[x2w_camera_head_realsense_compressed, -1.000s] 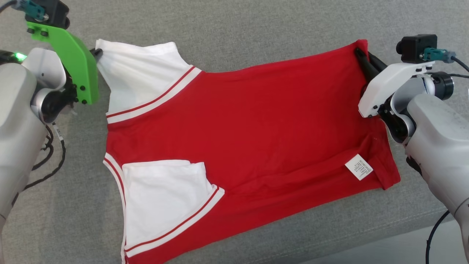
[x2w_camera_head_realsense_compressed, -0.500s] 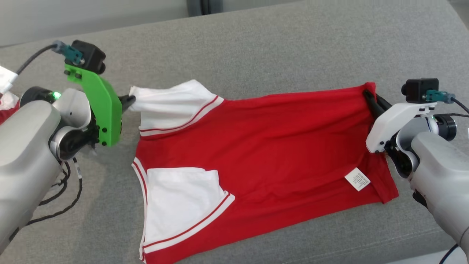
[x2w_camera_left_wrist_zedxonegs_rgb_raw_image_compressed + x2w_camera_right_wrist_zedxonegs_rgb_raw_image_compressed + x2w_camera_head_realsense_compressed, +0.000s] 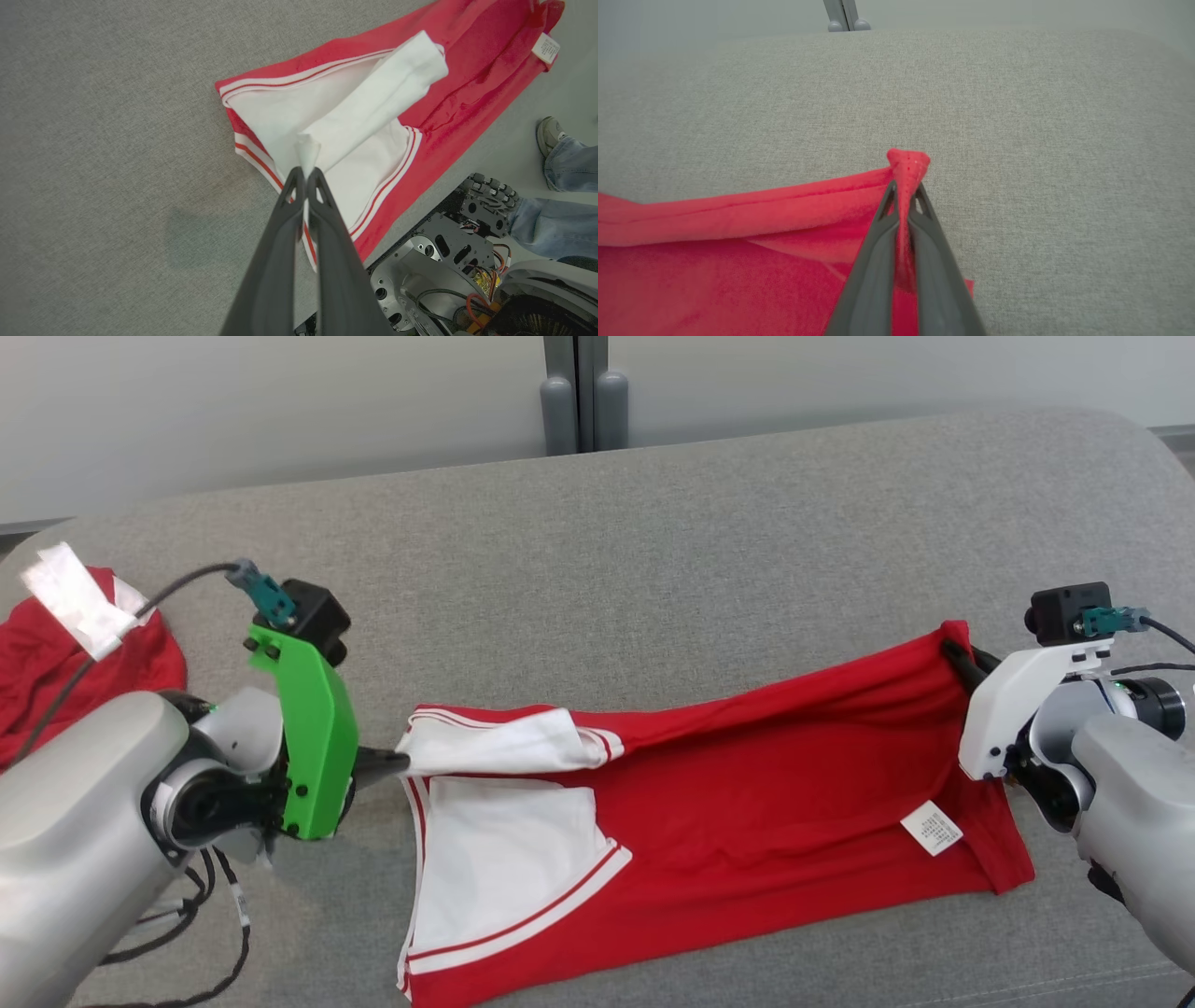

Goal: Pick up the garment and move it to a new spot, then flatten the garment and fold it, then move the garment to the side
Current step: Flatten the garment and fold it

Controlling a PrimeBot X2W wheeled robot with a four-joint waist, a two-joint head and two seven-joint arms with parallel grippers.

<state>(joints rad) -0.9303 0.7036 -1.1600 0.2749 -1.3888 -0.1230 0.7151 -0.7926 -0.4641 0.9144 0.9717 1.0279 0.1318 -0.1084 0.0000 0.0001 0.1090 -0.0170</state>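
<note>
care label [image 3: 932,828] on garment [image 3: 766,803], print too small to read

I'm looking at a red garment [image 3: 766,803] showing white sleeves [image 3: 509,859] edged with red-and-white stripes against grey woven upholstery [image 3: 653,569]; my left wrist bracket [image 3: 313,737] is showing bright green.

Red-and-white garment [image 3: 747,803] half-folded on couch

surface: grey fabric cushion [image 3: 747,523] | far left: crumpled red cloth [image 3: 140,663] | floor: person's shoe [image 3: 547,134]
</note>
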